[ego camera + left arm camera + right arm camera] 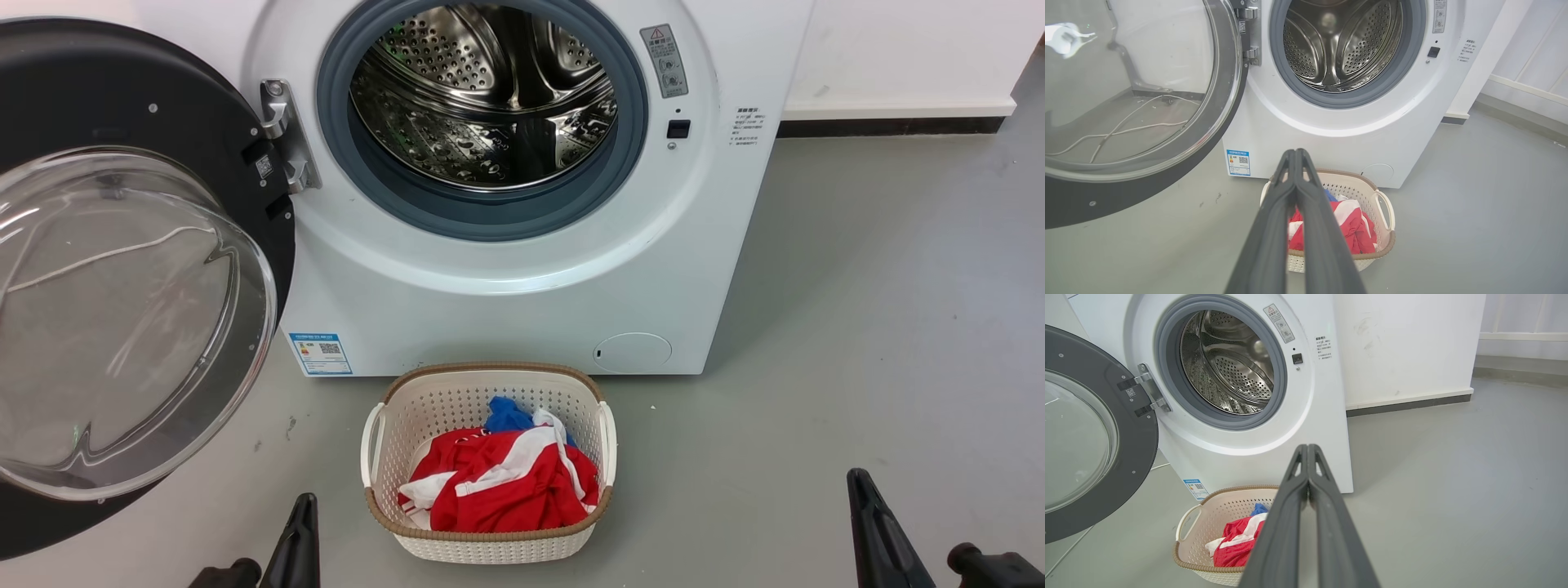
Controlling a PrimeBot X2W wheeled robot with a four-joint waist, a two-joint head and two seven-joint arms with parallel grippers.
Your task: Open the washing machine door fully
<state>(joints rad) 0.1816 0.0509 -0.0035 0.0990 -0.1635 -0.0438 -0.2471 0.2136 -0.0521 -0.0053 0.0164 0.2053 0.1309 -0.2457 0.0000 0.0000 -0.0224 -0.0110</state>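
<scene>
The washing machine door (131,278) hangs swung wide at the left of the washing machine (522,302); the left hand (1295,157) and right hand (1306,451) sit near, fingers together, empty. A further shove could strain the hinge (286,135) or skid off the glass (98,359), and a low reach might knock the basket (490,369).

Your left gripper (1294,152) ends in two long, matte dark-grey fingers (1267,241), broad at the base and narrowing to slim rounded tips; near each tip you can see a slender cut-out slot behind a thin outer rib; your right gripper (1307,446) carries the same dark-grey tapered pair with the same slotted tips; from the head camera each gripper shows you a black pointed blade and a stubby, rounded black knob (971,562) beside it.
</scene>
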